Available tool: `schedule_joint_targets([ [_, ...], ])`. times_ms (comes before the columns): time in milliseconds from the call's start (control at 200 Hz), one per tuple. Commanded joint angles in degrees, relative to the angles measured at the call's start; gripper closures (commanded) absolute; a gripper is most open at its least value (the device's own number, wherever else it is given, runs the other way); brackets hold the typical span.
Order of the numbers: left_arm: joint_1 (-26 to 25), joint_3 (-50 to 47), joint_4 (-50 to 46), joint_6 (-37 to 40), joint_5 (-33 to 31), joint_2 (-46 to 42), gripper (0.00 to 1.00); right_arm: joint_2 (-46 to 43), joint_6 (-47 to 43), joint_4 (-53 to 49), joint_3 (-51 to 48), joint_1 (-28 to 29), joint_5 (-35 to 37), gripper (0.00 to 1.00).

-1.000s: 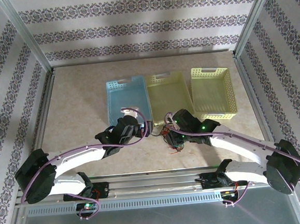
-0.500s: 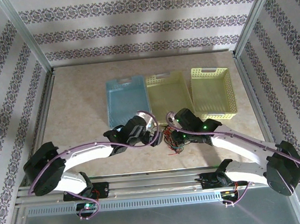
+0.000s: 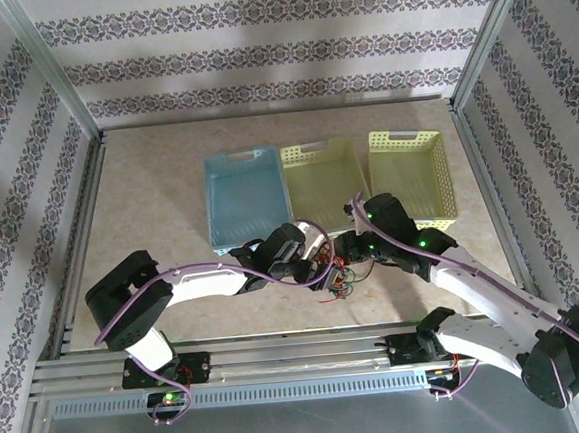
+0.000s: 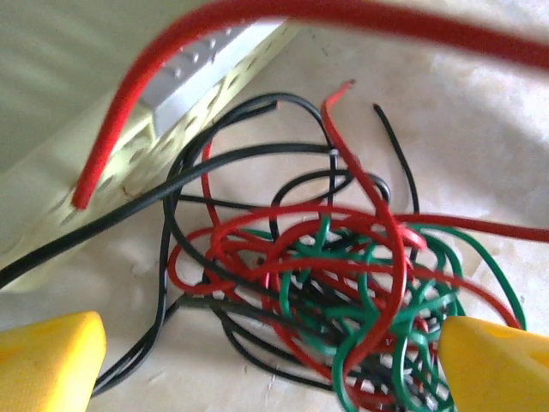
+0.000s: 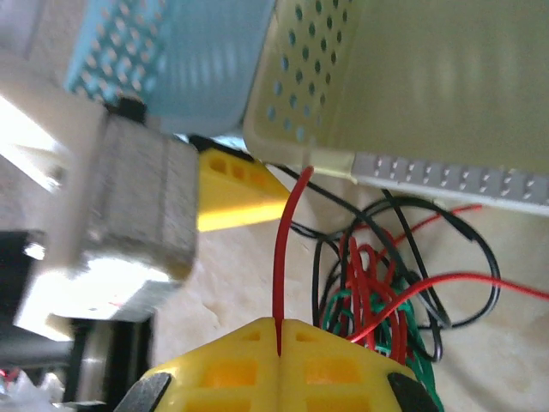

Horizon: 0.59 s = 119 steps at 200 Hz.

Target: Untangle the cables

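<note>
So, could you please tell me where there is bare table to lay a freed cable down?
Bare table lies left of the blue basket, and behind it along the back wall. It is crowded before the middle basket, where the cables, left gripper and right gripper meet.

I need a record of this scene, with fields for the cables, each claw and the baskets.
cables: red, black and green, one tangle on the table by the middle yellow basket
left claw: open, a finger on each side of them
right claw: shut on the red cable
baskets: blue basket, middle yellow basket, right yellow basket in a row
</note>
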Motion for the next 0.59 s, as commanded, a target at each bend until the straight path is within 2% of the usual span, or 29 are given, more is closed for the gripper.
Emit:
schedule_joint_targets([
  [0,-0.56,1.94,4.65,0.28,0.87,2.07,0.01,-2.62,5.34,4.92,-0.39,-2.84,-5.40,1.00],
  [130,-0.56,4.10,3.60,0.23,0.92,4.73,0.02,-5.66,10.15,9.68,-2.10,-6.83,-7.90,1.00],
  [325,-0.30,4.12,4.51,-0.12,-0.11,6.71,0.21,-10.74,17.55,15.84,-4.06,-12.15,-8.86,1.00],
  [590,0.14,4.54,4.93,-0.21,0.02,9.39,0.37,-16.27,24.11,20.55,-3.74,-16.99,-8.21,1.00],
])
